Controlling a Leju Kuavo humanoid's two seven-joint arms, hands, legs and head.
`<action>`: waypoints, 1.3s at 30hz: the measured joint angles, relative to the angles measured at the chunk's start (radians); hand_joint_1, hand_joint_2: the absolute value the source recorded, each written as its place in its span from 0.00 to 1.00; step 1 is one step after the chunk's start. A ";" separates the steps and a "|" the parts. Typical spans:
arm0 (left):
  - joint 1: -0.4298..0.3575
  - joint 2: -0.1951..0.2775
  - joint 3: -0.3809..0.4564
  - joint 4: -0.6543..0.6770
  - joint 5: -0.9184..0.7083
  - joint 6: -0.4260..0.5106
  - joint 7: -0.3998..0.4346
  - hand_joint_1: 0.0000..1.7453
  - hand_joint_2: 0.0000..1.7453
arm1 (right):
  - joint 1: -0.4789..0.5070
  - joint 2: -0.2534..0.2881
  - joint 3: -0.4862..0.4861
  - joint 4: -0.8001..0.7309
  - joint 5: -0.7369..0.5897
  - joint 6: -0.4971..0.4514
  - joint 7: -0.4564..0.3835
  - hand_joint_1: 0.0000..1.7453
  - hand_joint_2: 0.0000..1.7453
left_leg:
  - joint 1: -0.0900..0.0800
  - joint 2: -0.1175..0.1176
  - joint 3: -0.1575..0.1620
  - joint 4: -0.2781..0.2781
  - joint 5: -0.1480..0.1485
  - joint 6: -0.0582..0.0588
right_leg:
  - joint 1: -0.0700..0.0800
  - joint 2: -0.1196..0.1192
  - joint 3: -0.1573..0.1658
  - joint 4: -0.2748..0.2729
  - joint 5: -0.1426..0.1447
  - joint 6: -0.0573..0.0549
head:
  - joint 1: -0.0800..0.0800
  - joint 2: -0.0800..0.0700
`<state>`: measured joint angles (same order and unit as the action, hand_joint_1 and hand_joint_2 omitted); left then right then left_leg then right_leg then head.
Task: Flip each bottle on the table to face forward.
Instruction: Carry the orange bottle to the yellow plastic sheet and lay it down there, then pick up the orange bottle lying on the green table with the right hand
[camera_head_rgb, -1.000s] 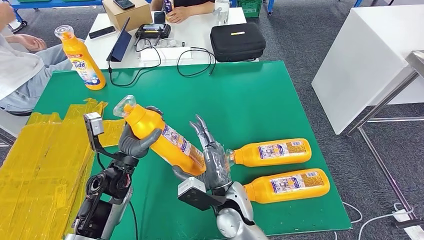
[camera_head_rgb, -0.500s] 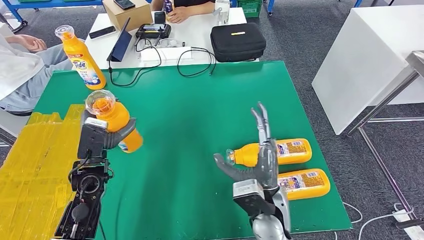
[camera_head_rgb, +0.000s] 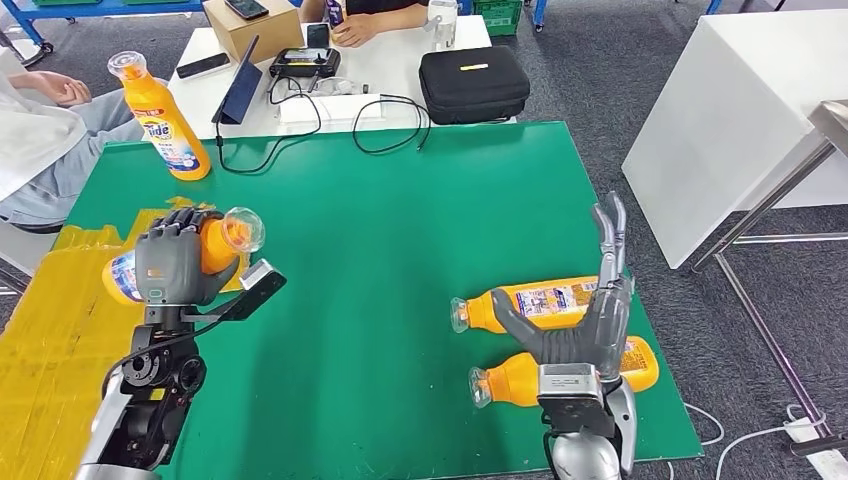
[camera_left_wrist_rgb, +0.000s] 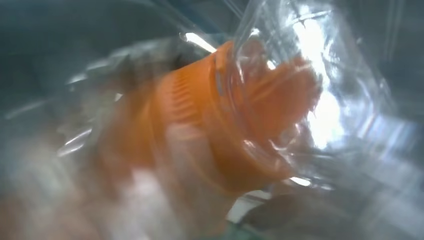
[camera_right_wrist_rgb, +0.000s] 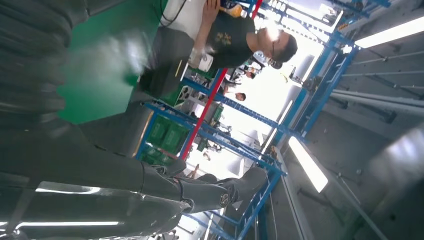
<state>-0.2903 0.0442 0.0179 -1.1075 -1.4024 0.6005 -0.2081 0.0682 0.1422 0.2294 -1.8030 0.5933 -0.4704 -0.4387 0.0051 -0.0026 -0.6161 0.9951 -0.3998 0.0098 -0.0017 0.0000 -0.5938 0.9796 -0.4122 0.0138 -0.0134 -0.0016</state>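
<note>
Now the left hand (camera_head_rgb: 172, 266) grips an orange plastic detergent bottle with a clear cap (camera_head_rgb: 218, 240) above the green table's (camera_head_rgb: 400, 230) left edge. Near the right edge, the right hand (camera_head_rgb: 585, 325) hovers with fingers spread, holding nothing, over two orange bottles lying on their sides (camera_head_rgb: 540, 298); a third orange bottle (camera_head_rgb: 160, 118) stands upright at the far left corner.

Grey carpet floor (camera_head_rgb: 640, 60), white side table (camera_head_rgb: 730, 110), blue shelving racks (camera_right_wrist_rgb: 220, 100) under ceiling lights.

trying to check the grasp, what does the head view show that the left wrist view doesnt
Head view only: the left hand gripping the held bottle around its body over the yellow sheet, the upright bottle, two lying bottles beside the raised, spread right hand, and the green table.
Left wrist view only: a blurred close-up of the orange cap under its clear cover.
Both: the held bottle's capped end.
</note>
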 joint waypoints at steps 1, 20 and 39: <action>-0.002 0.012 0.000 0.032 -0.018 0.004 0.001 1.00 1.00 | 0.000 -0.004 -0.008 -0.004 -0.006 0.000 -0.002 0.00 1.00 | 0.000 0.000 0.000 0.000 0.000 0.000 | 0.000 0.000 0.000 0.000 0.000 0.000 | 0.000 0.000; -0.022 0.183 -0.078 0.481 -0.162 0.103 0.004 1.00 1.00 | -0.027 -0.044 -0.055 0.009 -0.064 0.001 -0.050 0.00 1.00 | 0.000 0.000 0.000 0.000 0.000 0.000 | 0.000 0.000 0.000 0.000 0.000 0.000 | 0.000 0.000; -0.046 0.175 -0.091 0.573 -0.135 0.108 -0.007 0.00 1.00 | -0.065 -0.056 -0.054 0.066 -0.074 0.010 -0.052 0.00 1.00 | 0.000 -0.001 0.004 -0.001 0.000 0.000 | 0.000 -0.001 0.005 0.000 0.000 0.000 | 0.000 0.000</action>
<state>-0.3359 0.2194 -0.0732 -0.5347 -1.5375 0.7088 -0.2149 0.0036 0.0862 0.1751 -1.7368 0.5188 -0.4603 -0.4910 0.0051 -0.0036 -0.6123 0.9944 -0.3998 0.0097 -0.0017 -0.0008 -0.5889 0.9795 -0.4125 0.0134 -0.0136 -0.0016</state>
